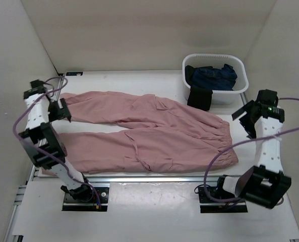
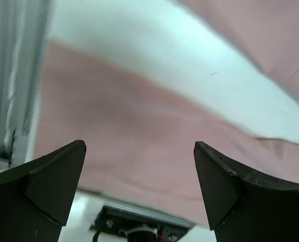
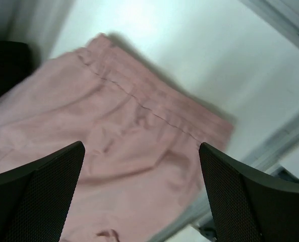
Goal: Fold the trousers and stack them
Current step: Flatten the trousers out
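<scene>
The dusty-pink trousers (image 1: 149, 132) lie flat on the white table, waistband at the right, both legs spread apart toward the left. My left gripper (image 1: 60, 112) is open and empty above the leg ends at the left; in the left wrist view its fingers (image 2: 56, 179) frame the near leg (image 2: 139, 146). My right gripper (image 1: 244, 119) is open and empty, just right of the waistband; the right wrist view shows the gathered waistband (image 3: 154, 113) between its fingers (image 3: 240, 191).
A white basket (image 1: 241, 84) at the back right holds dark navy garments (image 1: 215, 76), with a black piece hanging over its front. Beige walls enclose the table on three sides. A metal rail (image 1: 149, 178) runs along the near edge.
</scene>
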